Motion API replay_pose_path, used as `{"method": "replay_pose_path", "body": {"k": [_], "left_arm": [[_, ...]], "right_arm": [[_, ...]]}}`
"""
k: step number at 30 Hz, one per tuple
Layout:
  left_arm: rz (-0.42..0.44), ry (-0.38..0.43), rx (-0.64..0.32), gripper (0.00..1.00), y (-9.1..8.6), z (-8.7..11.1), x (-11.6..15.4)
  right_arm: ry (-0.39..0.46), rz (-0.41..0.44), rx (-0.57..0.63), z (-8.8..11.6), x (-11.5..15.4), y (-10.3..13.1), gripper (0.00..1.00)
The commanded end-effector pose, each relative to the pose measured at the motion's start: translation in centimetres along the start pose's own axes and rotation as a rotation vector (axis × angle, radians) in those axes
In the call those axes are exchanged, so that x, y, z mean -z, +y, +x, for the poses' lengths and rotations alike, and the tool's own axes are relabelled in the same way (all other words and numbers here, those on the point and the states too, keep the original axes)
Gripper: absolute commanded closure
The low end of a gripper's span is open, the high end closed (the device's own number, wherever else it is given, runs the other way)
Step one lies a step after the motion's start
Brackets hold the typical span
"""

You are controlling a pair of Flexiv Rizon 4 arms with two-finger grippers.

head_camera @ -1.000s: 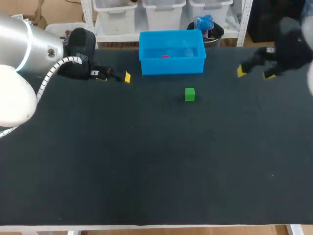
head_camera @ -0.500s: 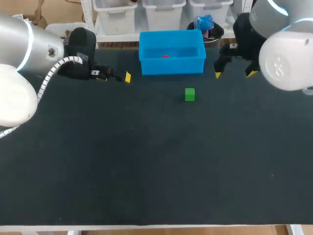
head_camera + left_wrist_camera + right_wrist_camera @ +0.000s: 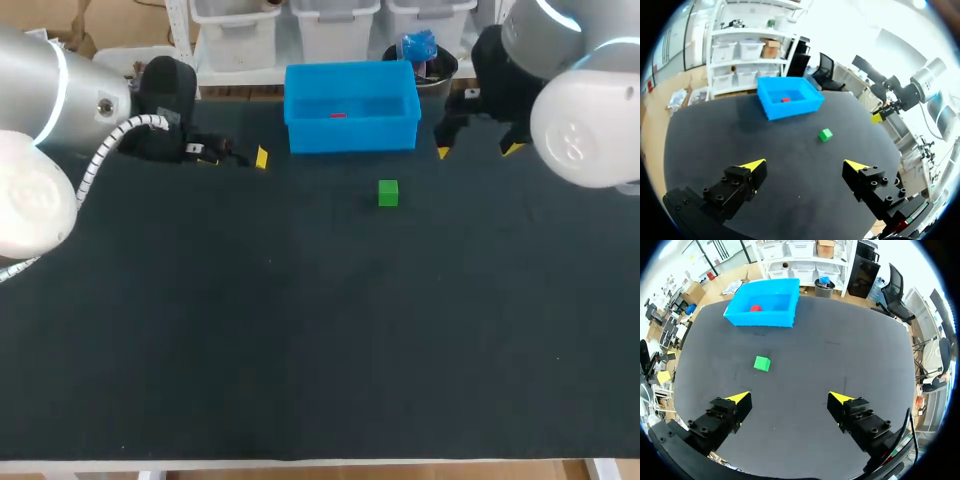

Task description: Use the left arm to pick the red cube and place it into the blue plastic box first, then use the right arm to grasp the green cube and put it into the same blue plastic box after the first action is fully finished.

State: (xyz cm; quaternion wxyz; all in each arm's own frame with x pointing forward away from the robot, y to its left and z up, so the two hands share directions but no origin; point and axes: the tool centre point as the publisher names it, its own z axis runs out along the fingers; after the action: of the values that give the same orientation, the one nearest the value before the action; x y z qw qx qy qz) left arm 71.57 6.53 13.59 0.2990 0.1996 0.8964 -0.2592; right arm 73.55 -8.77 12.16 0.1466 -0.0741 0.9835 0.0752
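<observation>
The red cube lies inside the blue plastic box at the table's far edge; both wrist views show the red cube there too. The green cube sits on the black table in front of the box, well ahead of each gripper. My left gripper hangs open and empty at the far left, left of the box. My right gripper stands open and empty just right of the box. From the wrist cameras the left gripper and right gripper show wide-apart yellow tips.
The black table stretches wide toward the near edge. My left arm's white casing fills the far left corner and my right arm's casing the far right.
My right arm swung in from the far right edge toward the box, then settled just right of it. The left arm, both cubes and the box have not moved.
</observation>
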Motion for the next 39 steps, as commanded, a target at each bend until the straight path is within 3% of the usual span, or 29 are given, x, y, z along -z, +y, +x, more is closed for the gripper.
{"method": "replay_pose_path", "body": {"k": [1,6,15,39], "left_arm": [[0.011,-0.006,-0.003,0.00,0.2,0.1,0.1],[0.011,-0.006,-0.003,0.00,0.2,0.1,0.1],[0.011,-0.006,-0.003,0.00,0.2,0.1,0.1],[0.011,-0.006,-0.003,0.00,0.2,0.1,0.1]], "right_arm": [[0.037,0.058,-0.004,-0.3,-0.3,0.6,0.00],[0.098,0.125,-0.011,-1.2,-0.9,1.9,0.00],[0.158,0.167,-0.034,-2.0,-2.3,3.6,0.00],[0.227,0.192,-0.046,-2.9,-6.6,6.4,0.00]]}}
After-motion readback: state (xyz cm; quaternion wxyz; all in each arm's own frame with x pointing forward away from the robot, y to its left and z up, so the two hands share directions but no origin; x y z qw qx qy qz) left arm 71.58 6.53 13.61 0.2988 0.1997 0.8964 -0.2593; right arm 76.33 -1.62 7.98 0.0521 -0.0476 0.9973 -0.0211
